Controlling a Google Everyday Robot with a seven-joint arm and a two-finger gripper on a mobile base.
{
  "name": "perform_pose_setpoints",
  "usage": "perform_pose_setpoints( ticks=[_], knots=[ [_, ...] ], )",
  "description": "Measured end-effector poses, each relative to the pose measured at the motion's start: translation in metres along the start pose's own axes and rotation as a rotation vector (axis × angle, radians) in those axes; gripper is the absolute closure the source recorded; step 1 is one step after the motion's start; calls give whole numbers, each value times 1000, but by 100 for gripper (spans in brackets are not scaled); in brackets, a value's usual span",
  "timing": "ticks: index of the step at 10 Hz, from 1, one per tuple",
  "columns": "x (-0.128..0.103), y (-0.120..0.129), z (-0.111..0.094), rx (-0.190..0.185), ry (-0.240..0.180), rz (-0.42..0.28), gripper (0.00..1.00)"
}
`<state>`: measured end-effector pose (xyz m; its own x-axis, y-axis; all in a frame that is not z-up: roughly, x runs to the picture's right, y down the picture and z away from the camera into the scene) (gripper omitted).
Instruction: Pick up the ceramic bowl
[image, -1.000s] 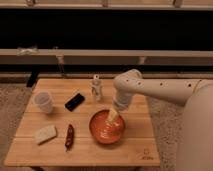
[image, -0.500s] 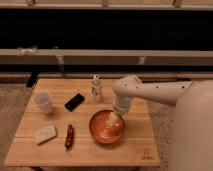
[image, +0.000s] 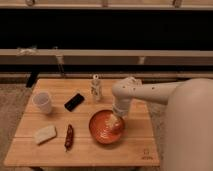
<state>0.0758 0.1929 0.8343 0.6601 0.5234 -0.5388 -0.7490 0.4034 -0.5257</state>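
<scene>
The ceramic bowl (image: 104, 128) is a round, shallow orange-red glossy bowl with pale streaks inside. It sits on the wooden table (image: 82, 150), right of centre and near the front. My gripper (image: 116, 121) comes down from the white arm (image: 145, 92) into the bowl's right inner side, over its rim. The bowl rests on the table.
A white cup (image: 43, 102) stands at the left. A black phone (image: 74, 102) lies near the middle. A small white bottle (image: 95, 89) stands behind the bowl. A pale sponge (image: 44, 134) and a dark red chili (image: 68, 137) lie at the front left.
The arm has lowered and drawn a little nearer, bringing the gripper deeper into the bowl's right side. The bowl and the other things have not moved.
</scene>
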Motion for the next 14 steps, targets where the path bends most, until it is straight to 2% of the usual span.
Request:
perform_pose_setpoints(
  ticks=[2,3,4,5,7,8,10,12,14],
  knots=[
    [0,0,3,-3,14,-13,46],
    [1,-1,4,-4,19,-16,59],
    [1,-2,3,-7,15,-13,67],
    [0,-5,-2,-8,-3,0,76],
    [4,-20,-28,-3,-86,67,96],
    [3,-24,-42,-1,-127,86,100],
    [5,-34,-72,4,-224,128,100],
    [4,-39,-82,2,-272,145,100],
    [3,-43,-96,-13,-343,163,100]
  ],
)
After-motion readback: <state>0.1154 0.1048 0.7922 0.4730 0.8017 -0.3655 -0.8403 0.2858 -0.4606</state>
